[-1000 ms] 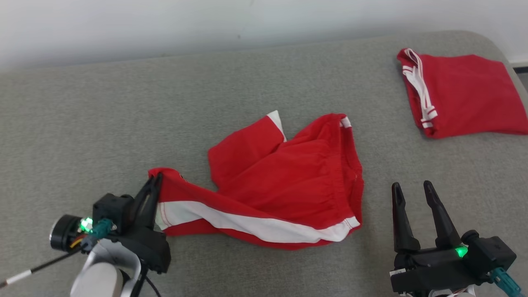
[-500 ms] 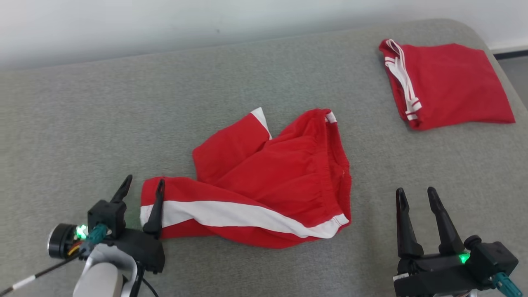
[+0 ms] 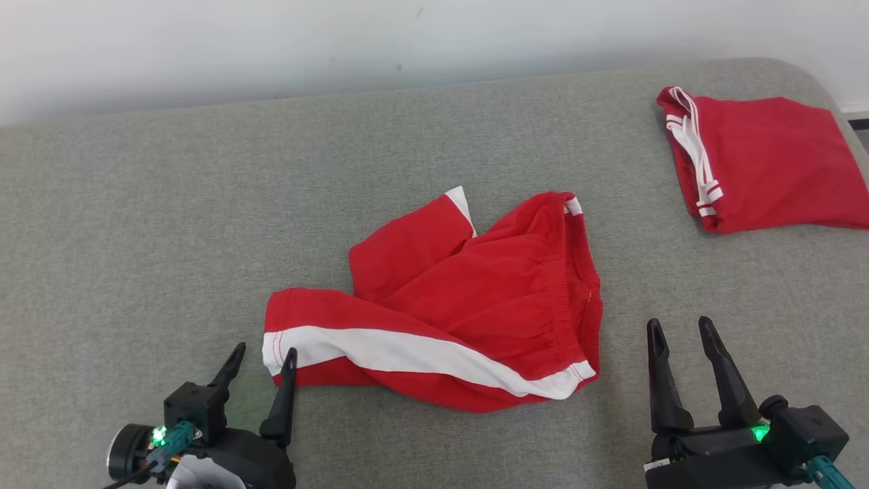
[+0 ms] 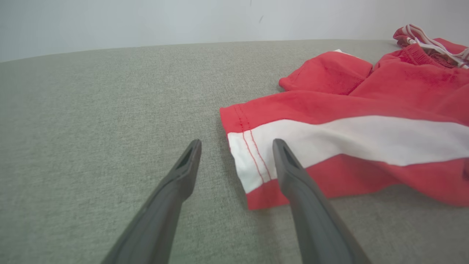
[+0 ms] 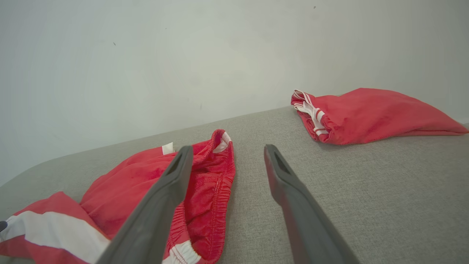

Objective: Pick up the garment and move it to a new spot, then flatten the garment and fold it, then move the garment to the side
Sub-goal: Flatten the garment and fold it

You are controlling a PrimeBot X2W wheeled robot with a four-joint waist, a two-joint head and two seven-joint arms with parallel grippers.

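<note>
One crumpled garment (image 3: 475, 299) stretches left-right across centre; left gripper (image 3: 265, 349) and right gripper (image 3: 679, 322), bottom corners, point up-frame, fingers apart.

A pale, off-white wall (image 3: 204, 47) runs across the top of the frame, evenly lit, with a few small dark specks (image 3: 399, 67) near upper centre. Below it a counter (image 3: 136, 224) covered in grey woven fabric spreads over the rest of the frame, its far corner (image 3: 794, 68) rounded at upper right. Past that corner, at the right edge, sits a short dark strip (image 3: 857, 123) at the foot of the wall.
</note>
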